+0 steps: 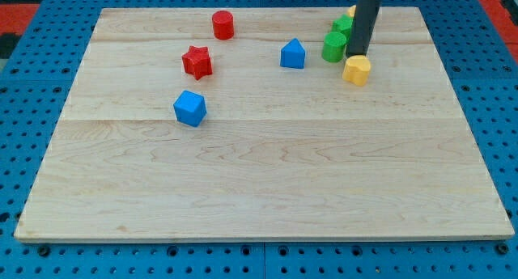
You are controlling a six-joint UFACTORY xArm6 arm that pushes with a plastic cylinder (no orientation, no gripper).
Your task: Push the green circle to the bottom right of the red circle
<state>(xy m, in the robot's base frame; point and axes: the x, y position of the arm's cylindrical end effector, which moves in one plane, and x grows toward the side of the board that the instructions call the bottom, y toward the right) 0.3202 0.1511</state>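
Pale wooden board [267,190] on a blue perforated bench, seen from the view's bottom edge.

Left to right:
- blue cube [190,108], left of centre, lying alone
- red star [197,61], just above it
- red circle [222,25], near the top edge, the reference piece
- blue block [293,54], peaked shape, mid-top
- green circle [333,47], the piece to move, well right of the red circle
- second green block [341,25] behind it, shape unclear, partly hidden
- my tip [357,54], just right of the green circle, touching or nearly so
- yellow block [356,70], right beside the tip; another yellow piece [351,12] peeks out behind the rod

No jaws on this rig, bare rod only.

Judged best: push leftward and slightly up the view, centred on the green circle's right flank; blue block sits across the direct line, so steer around it; stop below-right of the red circle without nudging it
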